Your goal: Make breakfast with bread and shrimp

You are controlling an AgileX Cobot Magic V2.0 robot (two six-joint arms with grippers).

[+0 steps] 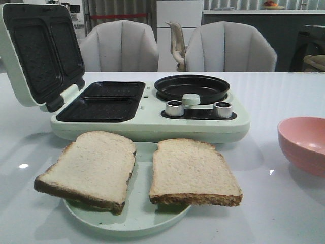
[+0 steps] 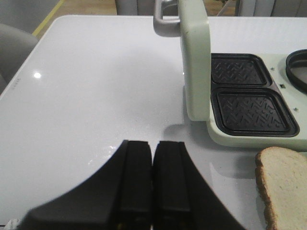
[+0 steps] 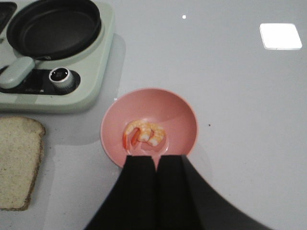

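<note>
On the white bench (image 1: 284, 213), nearest the camera in the front view, sits a pale green plate (image 1: 137, 218) w/ two slices of bread on it. Left slice (image 1: 91, 168) overhangs the plate's left rim; right slice (image 1: 193, 173) overhangs the right rim. The two lie side by side, a narrow gap between them, dark crusts toward the camera.

Just behind the plate: the pale green breakfast maker (image 1: 152, 124). Its lid (image 1: 38, 51) stands open at the left, dark patterned plates inside. Two empty sandwich wells (image 1: 104, 101) on the left half, a round black pan (image 1: 192, 87) on the right half, two silver knobs (image 1: 175, 108) in front of the pan.

Pink bowl (image 1: 303, 145) at the right edge of the front view, well apart from the plate, near the maker's right end. Right wrist view shows the shrimp (image 3: 144, 134) in the bowl's bottom: orange-and-white, curled, pieces touching each other.

Left gripper (image 2: 152, 182): jaws nearly closed, nothing between them, above bare bench beside the open lid, a corner of bread off to one side. Right gripper (image 3: 156, 187): jaws also nearly closed and empty, directly above the bowl's near rim. Neither arm shows in the front view.

Two grey chairs (image 1: 122, 48) behind the bench.
</note>
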